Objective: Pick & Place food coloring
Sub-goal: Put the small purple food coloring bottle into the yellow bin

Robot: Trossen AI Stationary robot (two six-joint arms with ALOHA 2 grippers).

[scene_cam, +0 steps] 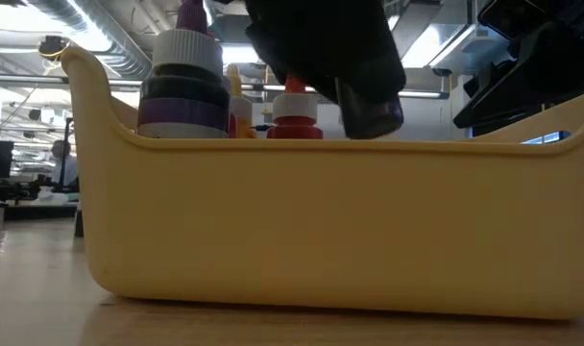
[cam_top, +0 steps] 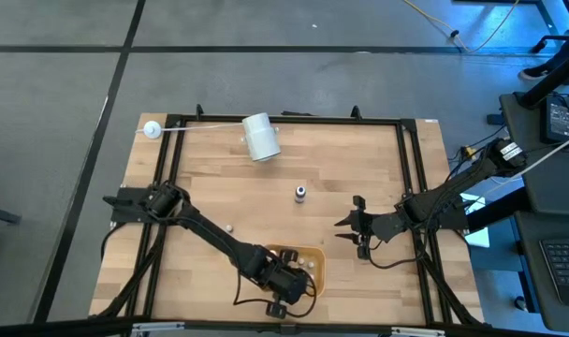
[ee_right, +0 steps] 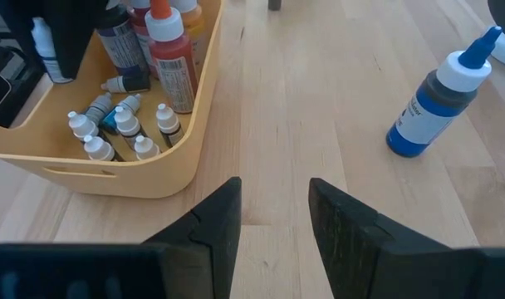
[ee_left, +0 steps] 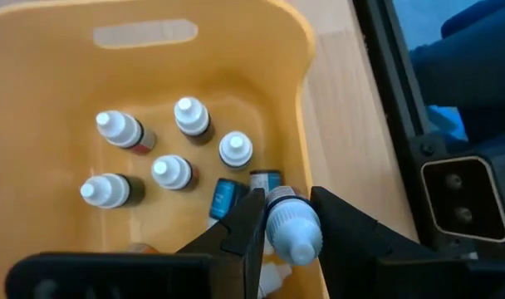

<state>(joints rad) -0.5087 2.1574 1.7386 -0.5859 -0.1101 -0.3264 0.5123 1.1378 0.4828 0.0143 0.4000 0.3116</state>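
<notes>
Currently the left tool [ee_left: 287,223] hangs over the yellow bin [cam_top: 314,255] at the near edge of the surface [cam_top: 219,187], its fingers closed on a small white-capped food coloring bottle [ee_left: 292,228], which is held just inside the bin's wall and not yet let go. Below it, in the left wrist view, five white-capped dropper bottles [ee_left: 171,173] stand upright on the bin floor, with two or so blue-labelled ones [ee_left: 225,198] lying on their sides beside them. The right wrist view shows the same cluster of small bottles [ee_right: 124,124] in the bin corner, next to taller bottles, among them one with a red label [ee_right: 174,62]. From the low view, a purple-banded bottle [scene_cam: 184,86] and a red-capped one [scene_cam: 294,111] rise above the bin rim. The right tool [ee_right: 273,224] sits right of centre, fingers apart and holding nothing, hovering over bare wood. Still outside the bin: a blue-tipped bottle [ee_right: 439,95] stands upright on the surface ahead of the right tool, apparently the same item as the small dark object [cam_top: 300,193] near the middle in the high view; a tiny pale speck [cam_top: 227,227] left of centre is too small to identify. A white roll [cam_top: 261,137] and a white ball on a rod [cam_top: 153,129] lie at the far edge, untouched. Judgement: most bottles are placed; the held one needs releasing, and at least one remains to collect.
</notes>
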